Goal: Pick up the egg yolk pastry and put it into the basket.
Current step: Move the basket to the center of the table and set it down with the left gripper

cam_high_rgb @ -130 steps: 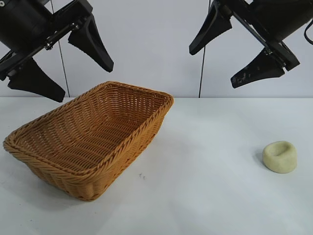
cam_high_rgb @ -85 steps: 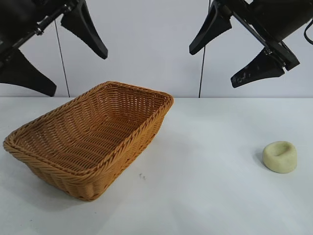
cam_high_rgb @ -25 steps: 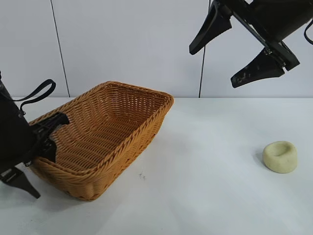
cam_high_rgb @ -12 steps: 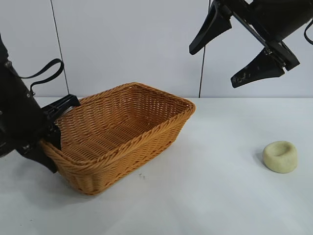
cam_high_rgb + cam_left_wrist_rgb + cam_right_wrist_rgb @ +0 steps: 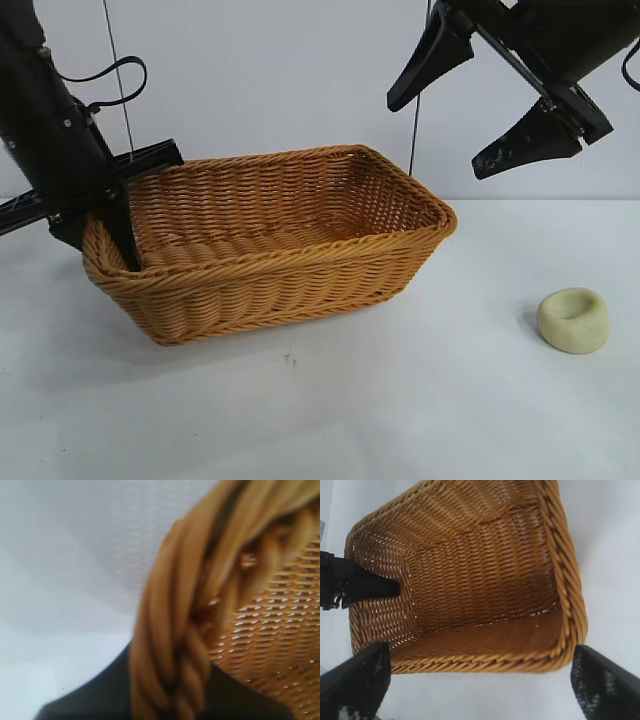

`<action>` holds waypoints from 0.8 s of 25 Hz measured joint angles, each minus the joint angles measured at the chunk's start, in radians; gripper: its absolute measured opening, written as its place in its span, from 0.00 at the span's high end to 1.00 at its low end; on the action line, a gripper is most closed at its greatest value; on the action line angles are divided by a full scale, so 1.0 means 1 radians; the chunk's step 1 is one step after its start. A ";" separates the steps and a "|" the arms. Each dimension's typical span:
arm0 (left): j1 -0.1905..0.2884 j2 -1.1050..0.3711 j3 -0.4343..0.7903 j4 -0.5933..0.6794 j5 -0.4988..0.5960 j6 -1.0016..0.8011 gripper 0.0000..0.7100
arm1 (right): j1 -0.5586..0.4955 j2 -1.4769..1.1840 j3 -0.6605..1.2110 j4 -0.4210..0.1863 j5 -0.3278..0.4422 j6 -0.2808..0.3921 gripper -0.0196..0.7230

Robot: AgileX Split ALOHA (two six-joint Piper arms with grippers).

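Level exterior view facing both arms, wrist views near, all sharing the basket [image 5: 270, 240].

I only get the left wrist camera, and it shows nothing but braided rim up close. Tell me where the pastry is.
Observer: The egg yolk pastry lies on the table, off to the right of the basket and clear of it.
Operator: Report the right arm.
Observer: The right gripper hangs in the air over the basket's right end. Its jaws are wide open and it holds nothing.
Operator: Confirm my grip.
Observer: The left gripper is clamped on the rim at the basket's left end. The right wrist view shows one finger inside the wall.
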 joint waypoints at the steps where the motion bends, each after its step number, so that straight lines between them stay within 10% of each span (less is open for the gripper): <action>1: -0.002 0.016 -0.025 0.000 0.020 0.027 0.86 | 0.000 0.000 0.000 0.000 0.000 0.000 0.04; 20: -0.050 0.180 -0.082 -0.022 0.020 0.218 0.86 | 0.000 0.000 0.000 0.000 0.001 0.000 0.04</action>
